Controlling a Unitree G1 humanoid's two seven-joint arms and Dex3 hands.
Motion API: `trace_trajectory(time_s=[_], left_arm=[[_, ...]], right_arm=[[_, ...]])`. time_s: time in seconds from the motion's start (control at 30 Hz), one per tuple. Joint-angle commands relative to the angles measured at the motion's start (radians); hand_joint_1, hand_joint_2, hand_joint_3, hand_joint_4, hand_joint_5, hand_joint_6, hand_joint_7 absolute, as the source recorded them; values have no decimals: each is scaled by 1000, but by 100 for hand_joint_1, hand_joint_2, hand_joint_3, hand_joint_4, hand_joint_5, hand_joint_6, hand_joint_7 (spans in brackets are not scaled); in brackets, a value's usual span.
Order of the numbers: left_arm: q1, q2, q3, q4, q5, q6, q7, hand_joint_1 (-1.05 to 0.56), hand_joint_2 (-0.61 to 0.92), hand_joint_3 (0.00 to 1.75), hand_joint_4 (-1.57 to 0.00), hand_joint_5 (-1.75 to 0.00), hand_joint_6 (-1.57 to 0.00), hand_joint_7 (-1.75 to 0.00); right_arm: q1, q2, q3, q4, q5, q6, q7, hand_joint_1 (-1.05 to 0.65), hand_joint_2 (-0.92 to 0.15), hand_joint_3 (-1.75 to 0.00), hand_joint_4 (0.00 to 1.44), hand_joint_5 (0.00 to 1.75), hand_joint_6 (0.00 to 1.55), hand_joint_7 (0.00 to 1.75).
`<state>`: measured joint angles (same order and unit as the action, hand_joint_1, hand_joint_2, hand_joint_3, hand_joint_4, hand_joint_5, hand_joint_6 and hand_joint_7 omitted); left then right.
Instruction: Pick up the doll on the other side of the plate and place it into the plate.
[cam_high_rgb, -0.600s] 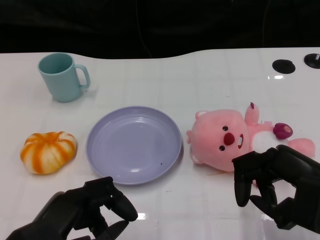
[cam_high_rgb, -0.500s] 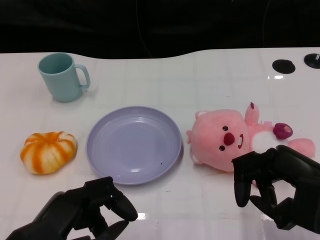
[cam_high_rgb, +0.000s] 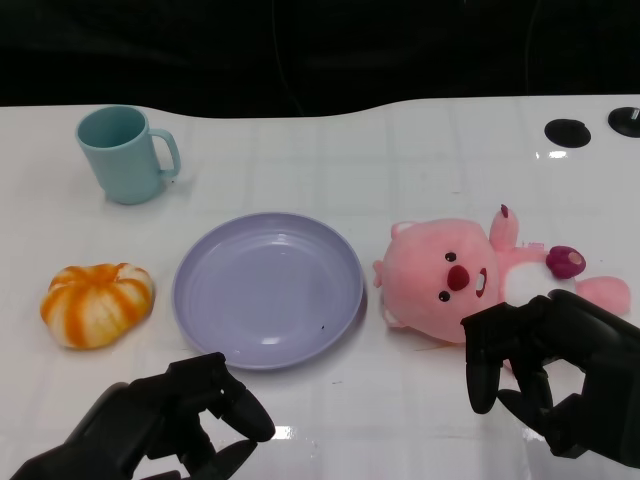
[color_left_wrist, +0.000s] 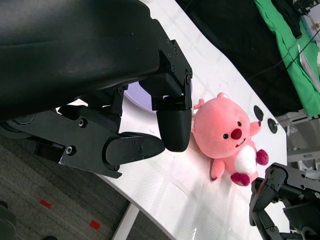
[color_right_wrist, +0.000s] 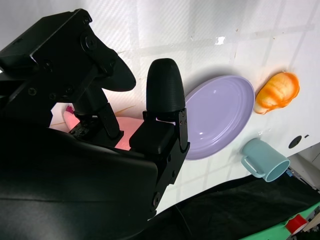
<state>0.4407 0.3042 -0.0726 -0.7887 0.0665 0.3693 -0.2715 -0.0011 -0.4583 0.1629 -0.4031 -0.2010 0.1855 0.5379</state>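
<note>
Pink and plush, the soft doll with a red nose and white belly (cam_high_rgb: 462, 281) lies on its back on the white glossy bench (cam_high_rgb: 400, 150), just to the right of the round lavender plastic plate (cam_high_rgb: 268, 288) and apart from its rim. The plate holds nothing. The black right hand (cam_high_rgb: 555, 375) hovers at the doll's near side, over its lower body, fingers (cam_high_rgb: 483, 360) curved downward and nearly closed with nothing between them; from the left wrist view the same hand (color_left_wrist: 280, 200) sits just beside the doll's (color_left_wrist: 231, 141) feet, and whether it touches the plush cannot be told. The black left hand (cam_high_rgb: 170, 420) hovers at the bench's near edge, in front of the plate, fingers loosely curled and apart, holding nothing. Left of the plate lies an orange-and-white striped pumpkin-shaped toy (cam_high_rgb: 97, 303), and behind it, well apart, stands an upright pale teal plastic mug (cam_high_rgb: 125, 153) with its handle toward the right.
</note>
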Motion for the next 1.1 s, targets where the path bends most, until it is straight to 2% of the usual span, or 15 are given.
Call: trace_trajectory(time_s=[0.03,0.3,0.43,0.53,0.6,0.67,0.77,0.87,0.9,0.97,1.1], left_arm=[[-5,9,7,8,1,-9,-3,-18,86,55,-63,-158,-63,-127],[-4,10,7,8,-1,-11,-5,-18,86,56,-63,-157,-62,-127],[-4,10,8,7,-3,-8,-5,-18,85,56,-63,-157,-62,-127],[-5,10,9,5,-5,0,-6,-18,86,56,-63,-157,-62,-126],[-5,10,9,7,-4,-3,-6,-18,86,56,-63,-157,-62,-126],[-5,10,8,8,-3,-3,-6,-18,86,55,-63,-157,-63,-126],[-4,10,9,7,-4,-1,-6,-19,86,55,-63,-157,-63,-126],[-3,10,6,9,-1,-9,-5,-18,86,55,-63,-157,-62,-127],[-3,10,4,9,0,-9,-4,-19,86,55,-63,-157,-62,-127],[-4,10,2,6,2,-1,-4,-19,86,55,-63,-157,-62,-127],[-5,9,-3,11,5,-4,-3,-19,86,55,-63,-158,-62,-127]], right_arm=[[-5,-15,-7,1,4,-1,1,-1,-36,-135,82,175,78,141],[-6,-15,-5,0,-1,9,1,-2,-37,-133,82,175,77,140],[-7,-10,-11,11,-1,-18,-14,1,-36,-133,81,174,78,139],[-4,3,-26,22,13,-38,-35,2,-38,-129,72,162,73,129],[-2,10,-34,22,16,-42,-51,0,-42,-115,69,144,68,115],[1,18,-39,13,5,-31,-72,-4,-50,-92,66,123,65,94],[8,39,-46,0,-25,-23,-124,-9,-58,-67,65,102,62,69],[8,50,-47,-12,-66,-2,-170,-19,-74,-33,56,86,58,41],[5,48,-46,-17,-83,6,-177,-26,-81,-20,49,80,53,30],[-8,42,-45,-25,-121,31,-187,-36,-88,-9,39,73,47,18],[-36,46,-47,-48,-187,127,-190,-53,-92,-9,24,64,34,8]])
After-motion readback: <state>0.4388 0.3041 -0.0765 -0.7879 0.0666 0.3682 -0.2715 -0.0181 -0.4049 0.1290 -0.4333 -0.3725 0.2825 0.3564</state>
